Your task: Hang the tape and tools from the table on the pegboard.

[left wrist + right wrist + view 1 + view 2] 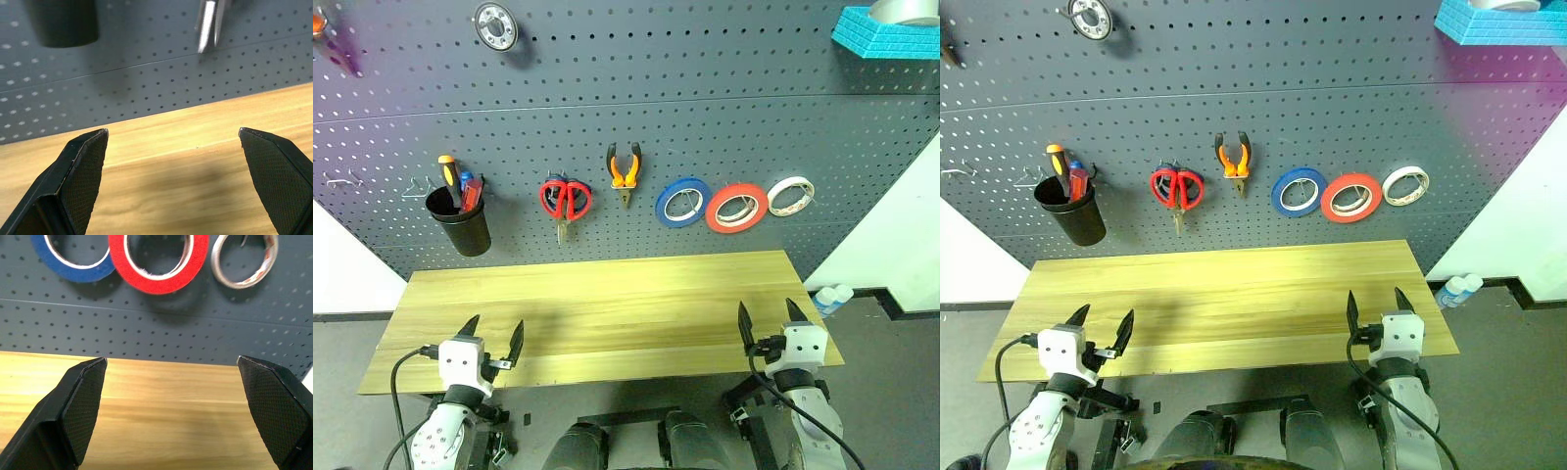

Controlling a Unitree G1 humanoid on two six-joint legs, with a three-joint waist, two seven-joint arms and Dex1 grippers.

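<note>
**Table bare, tools and tape hanging on the pegboard, both grippers empty**

Seen from the head camera, a light wood table runs across the middle of the scene with nothing lying on it. Behind it stands a dark grey pegboard.

Along the board, at about 12 o'clock from the table's centre, hang the red scissors, blades down. Just toward 1 o'clock hang the pliers, orange and black handles up. Further toward 2 o'clock three tape rolls hang in a row: a blue roll, the red tape, and a whitish roll. The blue and red rolls seem to touch or overlap at their edges. At 10 o'clock a black cup hangs on the board, holding two handles. One of them looks like the red screwdriver, though it is too small to be sure.

The left gripper sits at the table's near edge at 7 o'clock, fingers spread wide with nothing between them. The right gripper sits at the near edge at 5 o'clock, likewise spread wide and empty. Both point toward the board, well apart from every hanging item.

Judging by this layout, the hanging work looks finished: every task item appears to be off the table and on the board. The step in hand reads as the arms resting at the table edge. The next move probably calls only for checking that each item sits securely on its hook.
</note>
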